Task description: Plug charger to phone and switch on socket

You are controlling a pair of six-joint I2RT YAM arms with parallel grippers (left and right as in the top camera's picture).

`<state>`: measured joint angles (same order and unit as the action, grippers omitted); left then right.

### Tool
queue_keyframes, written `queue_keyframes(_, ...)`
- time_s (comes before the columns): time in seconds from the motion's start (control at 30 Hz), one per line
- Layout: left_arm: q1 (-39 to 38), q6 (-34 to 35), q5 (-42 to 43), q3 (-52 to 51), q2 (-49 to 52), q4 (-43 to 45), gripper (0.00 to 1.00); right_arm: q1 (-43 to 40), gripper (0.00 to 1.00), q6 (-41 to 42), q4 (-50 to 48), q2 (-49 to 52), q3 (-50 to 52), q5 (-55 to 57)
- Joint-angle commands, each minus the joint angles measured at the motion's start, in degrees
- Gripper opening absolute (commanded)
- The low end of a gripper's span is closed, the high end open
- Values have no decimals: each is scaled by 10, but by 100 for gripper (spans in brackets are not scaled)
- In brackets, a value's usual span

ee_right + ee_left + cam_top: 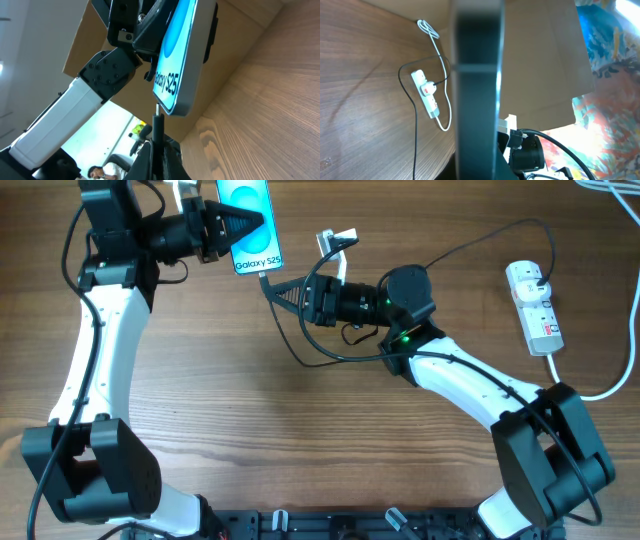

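The phone [252,225], teal screen with a white "Galaxy S25" band, is held above the table at the top centre by my left gripper [240,222], shut on its side. In the left wrist view the phone [477,90] shows edge-on as a dark bar. My right gripper [283,292] is shut on the charger [158,131], and the plug's silvery tip touches the phone's bottom edge [172,85]. The black cable [470,242] runs right to the socket [534,308], a white power strip at the right, also in the left wrist view [426,93].
The strip's thick white cord [628,340] loops along the right edge of the wooden table [250,430]. A white clip-like part [336,242] sits behind the right wrist. A cardboard wall [540,65] stands beyond the table's far edge.
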<state>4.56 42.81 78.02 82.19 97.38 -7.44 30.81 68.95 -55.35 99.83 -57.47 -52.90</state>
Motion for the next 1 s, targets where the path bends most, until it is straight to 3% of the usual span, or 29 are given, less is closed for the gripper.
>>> queue_keyframes(0.0,2,32,9,3,-15,4,4,-1,4,12,-3,-7,-8,-8)
queue_keyframes(0.6,0,39,15,3,-15,4,4,-1,4,36,-12,-7,-8,-5)
queue_keyframes(0.97,0,24,34,3,-15,4,4,-1,4,98,-12,-7,-8,38)
